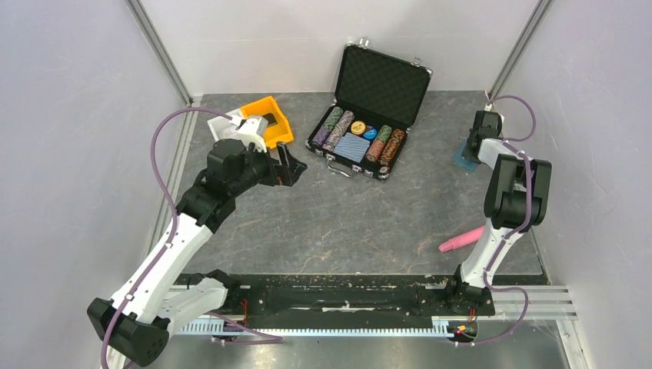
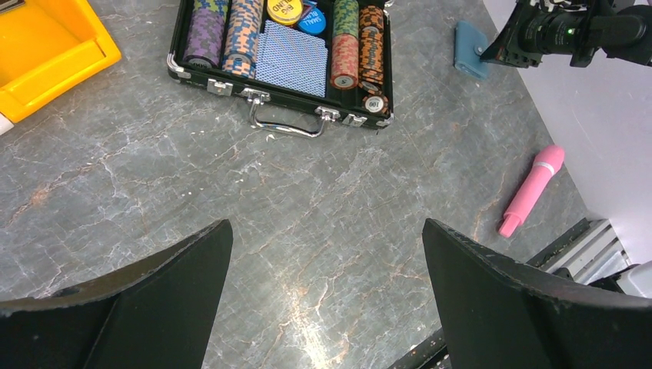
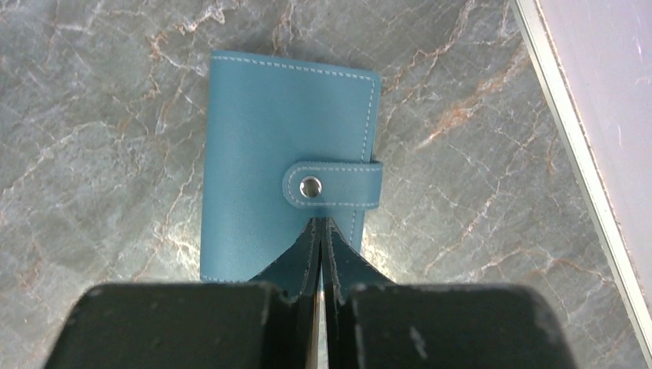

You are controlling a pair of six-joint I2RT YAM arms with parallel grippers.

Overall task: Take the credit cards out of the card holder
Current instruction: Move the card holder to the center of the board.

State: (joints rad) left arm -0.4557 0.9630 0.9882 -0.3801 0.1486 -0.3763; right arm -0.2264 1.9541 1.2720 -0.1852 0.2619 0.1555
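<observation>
The card holder (image 3: 284, 161) is a light-blue wallet lying flat and closed at the table's right edge (image 1: 464, 157), its snap strap (image 3: 332, 186) fastened. The credit cards are hidden inside it. My right gripper (image 3: 319, 224) is shut, its tips pressed together just below the strap and over the wallet's cover; nothing shows between them. In the top view it points down at the wallet (image 1: 471, 146). My left gripper (image 1: 286, 165) hangs wide open above bare table near the yellow bin, its fingers (image 2: 184, 269) far from the card holder (image 2: 469, 48).
An open black poker-chip case (image 1: 361, 138) with chips and a blue patterned deck stands at the back centre. A yellow bin (image 1: 269, 119) sits back left. A pink cylindrical object (image 1: 461, 240) lies front right. The right wall (image 3: 600, 100) runs close beside the wallet.
</observation>
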